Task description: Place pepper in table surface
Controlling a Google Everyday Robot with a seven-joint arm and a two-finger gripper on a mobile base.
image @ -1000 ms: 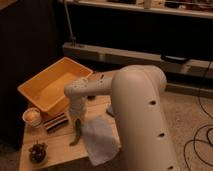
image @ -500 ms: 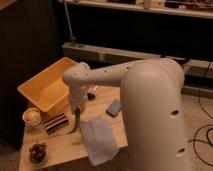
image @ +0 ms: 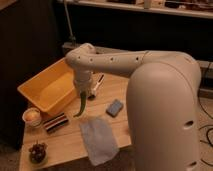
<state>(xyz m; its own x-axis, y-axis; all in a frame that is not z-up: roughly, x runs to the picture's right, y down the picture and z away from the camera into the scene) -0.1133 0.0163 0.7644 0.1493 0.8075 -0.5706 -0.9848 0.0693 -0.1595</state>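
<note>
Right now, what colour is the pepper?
Green, in the camera view: the pepper hangs from the tool above the table, beside the yellow bin.

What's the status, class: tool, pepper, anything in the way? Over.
Tool beside yellow bin, shut on pepper. Pepper hangs tip-down over table surface. Brush and grey cloth lie near the drop spot.

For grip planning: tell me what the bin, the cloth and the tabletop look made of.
The bin: smooth yellow plastic, seemingly; moulded walls. The cloth: limp grey fabric. The tabletop: probably pale wood; plank lines. The gripper holds the pepper above it, beside the bin.
</note>
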